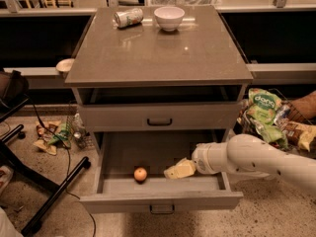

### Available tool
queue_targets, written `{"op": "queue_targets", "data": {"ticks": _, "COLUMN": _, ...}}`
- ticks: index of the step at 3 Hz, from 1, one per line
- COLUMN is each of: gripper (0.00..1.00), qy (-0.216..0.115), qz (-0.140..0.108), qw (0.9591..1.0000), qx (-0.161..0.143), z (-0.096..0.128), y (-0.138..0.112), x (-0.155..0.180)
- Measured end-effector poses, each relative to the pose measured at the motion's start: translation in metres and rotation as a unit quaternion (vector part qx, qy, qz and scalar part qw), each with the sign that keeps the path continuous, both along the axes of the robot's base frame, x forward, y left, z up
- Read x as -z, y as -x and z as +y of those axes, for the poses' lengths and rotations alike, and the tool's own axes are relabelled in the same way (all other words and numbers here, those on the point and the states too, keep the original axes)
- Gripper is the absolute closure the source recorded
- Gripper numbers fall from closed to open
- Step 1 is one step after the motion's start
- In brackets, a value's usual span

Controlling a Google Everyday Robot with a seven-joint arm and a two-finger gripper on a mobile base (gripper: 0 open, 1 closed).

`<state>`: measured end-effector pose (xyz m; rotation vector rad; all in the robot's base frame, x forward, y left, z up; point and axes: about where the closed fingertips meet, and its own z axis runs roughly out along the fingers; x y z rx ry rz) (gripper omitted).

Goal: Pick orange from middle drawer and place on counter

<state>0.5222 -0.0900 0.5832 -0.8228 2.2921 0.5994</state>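
The middle drawer point(158, 200) is pulled open below the shut grey drawer point(159, 117). The orange point(140, 174), small and pale, lies on the drawer floor near the front, left of centre. My gripper point(174, 171) reaches in from the right on a white arm point(256, 159) and hovers inside the drawer, a short way to the right of the orange and apart from it. The counter point(158, 48) is the glossy grey-brown top above.
A white bowl point(169, 18) and a tipped can point(128, 17) sit at the counter's back. Snack bags point(264, 115) are piled to the right of the cabinet. A black chair base point(44, 191) and litter point(54, 135) lie on the floor at left.
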Motion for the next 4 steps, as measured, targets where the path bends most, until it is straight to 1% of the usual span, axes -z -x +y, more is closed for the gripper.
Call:
{"op": "queue_targets", "data": {"ticks": 1, "gripper": 0.0, "qy": -0.003, "qz": 0.002, "qw": 1.0, "qx": -0.001, "z": 0.001, "y": 0.0, "x": 0.003}}
{"op": "queue_targets", "data": {"ticks": 2, "gripper": 0.0, "qy": -0.022, "qz": 0.005, "qw": 0.9995, "qx": -0.023, "z": 0.018, "y": -0.003, "x": 0.029}}
{"op": "queue_targets", "data": {"ticks": 3, "gripper": 0.0, "qy": -0.051, "qz": 0.004, "qw": 0.9978, "qx": -0.042, "z": 0.038, "y": -0.008, "x": 0.063}}
{"op": "queue_targets", "data": {"ticks": 4, "gripper": 0.0, "qy": -0.077, "qz": 0.002, "qw": 0.9952, "qx": -0.061, "z": 0.06, "y": -0.009, "x": 0.093}}
